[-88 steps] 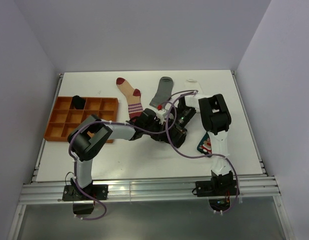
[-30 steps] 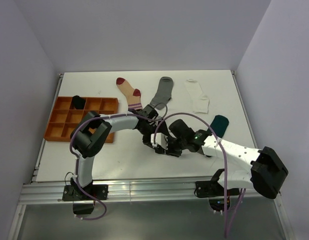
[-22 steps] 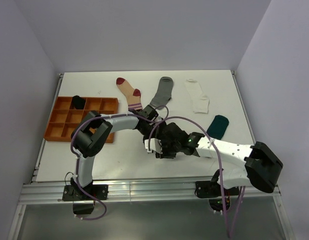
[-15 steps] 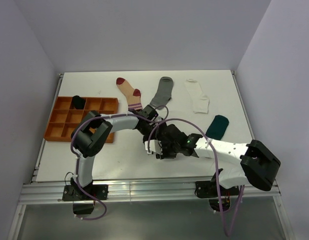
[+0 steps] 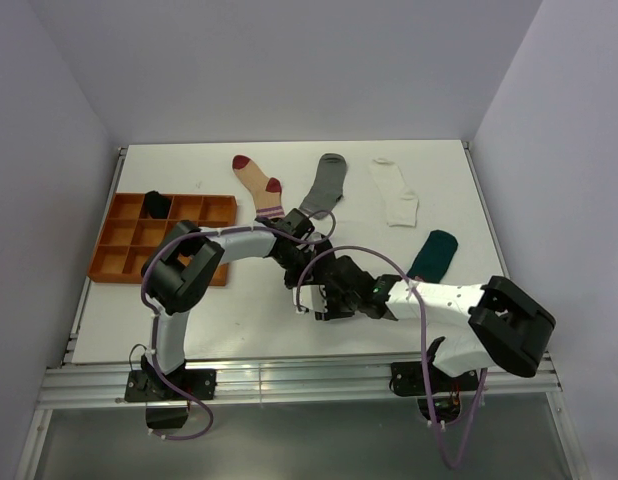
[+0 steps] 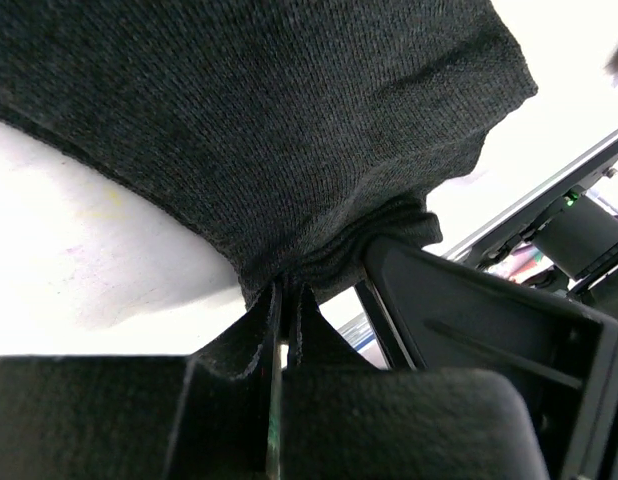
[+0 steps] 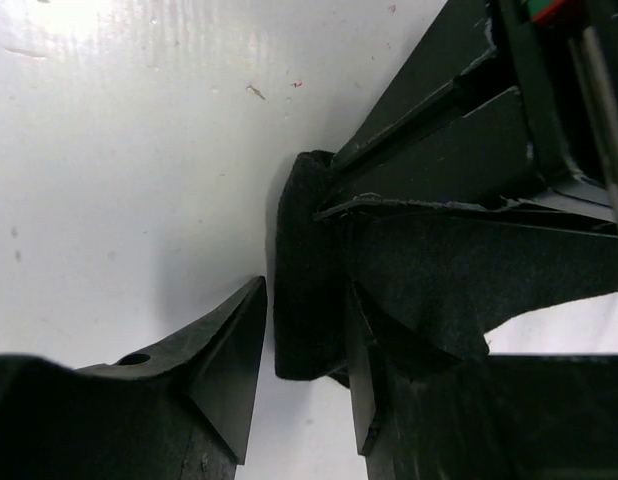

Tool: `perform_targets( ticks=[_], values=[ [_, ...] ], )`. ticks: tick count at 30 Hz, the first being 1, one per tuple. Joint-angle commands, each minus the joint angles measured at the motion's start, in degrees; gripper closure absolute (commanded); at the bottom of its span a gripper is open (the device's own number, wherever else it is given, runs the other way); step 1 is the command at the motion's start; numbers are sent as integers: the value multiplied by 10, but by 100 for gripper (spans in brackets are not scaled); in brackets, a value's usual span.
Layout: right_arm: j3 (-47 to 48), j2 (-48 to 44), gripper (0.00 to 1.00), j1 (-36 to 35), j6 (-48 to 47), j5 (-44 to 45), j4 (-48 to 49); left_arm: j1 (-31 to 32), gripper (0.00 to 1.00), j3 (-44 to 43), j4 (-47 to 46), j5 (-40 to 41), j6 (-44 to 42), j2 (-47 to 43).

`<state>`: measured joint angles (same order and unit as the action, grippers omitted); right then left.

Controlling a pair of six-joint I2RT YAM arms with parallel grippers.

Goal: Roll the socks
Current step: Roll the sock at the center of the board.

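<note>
A plain black sock (image 6: 269,120) hangs bunched from my left gripper (image 6: 284,300), which is shut on a pinch of its fabric. In the top view both grippers meet at the table's middle, the left gripper (image 5: 301,268) just above the right gripper (image 5: 319,300), and they mostly hide the sock. In the right wrist view my right gripper (image 7: 304,335) is open, with a folded edge of the black sock (image 7: 304,270) between its jaws; the left fingers (image 7: 439,170) grip the same fabric just beyond. A beige red-striped sock (image 5: 259,185), grey sock (image 5: 325,185), white sock (image 5: 394,192) and teal sock (image 5: 435,252) lie flat.
The orange compartment tray (image 5: 124,262) stands at the left, with a second black sock (image 5: 157,205) in a back cell. Purple cables loop over both arms. The table's front rail runs along the near edge.
My right arm has swung out and low, uncovering the teal sock, and its gripper has moved left to the black sock that the left gripper holds. The left gripper shifted slightly.
</note>
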<state>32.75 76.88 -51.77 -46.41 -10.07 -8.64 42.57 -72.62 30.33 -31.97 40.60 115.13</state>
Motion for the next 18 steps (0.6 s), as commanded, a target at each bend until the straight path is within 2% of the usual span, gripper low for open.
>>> perform_targets(
  ticks=[1, 5, 11, 12, 18],
  values=[
    [-5, 25, 56, -2, -10, 27, 30, -6, 100, -5, 18, 16, -25, 10],
    [7, 29, 56, 2, -3, 15, 11, -10, 99, -2, 14, 6, -24, 4],
    [61, 56, 79, 23, 20, -44, -89, -24, 83, 23, -30, -21, 8, -23],
    [68, 58, 81, 39, 22, -73, -102, -27, 77, 30, -42, -27, 22, -29],
    [134, 99, 84, 98, 15, -170, -206, -54, 68, 105, -183, -49, 116, -97]
  ],
)
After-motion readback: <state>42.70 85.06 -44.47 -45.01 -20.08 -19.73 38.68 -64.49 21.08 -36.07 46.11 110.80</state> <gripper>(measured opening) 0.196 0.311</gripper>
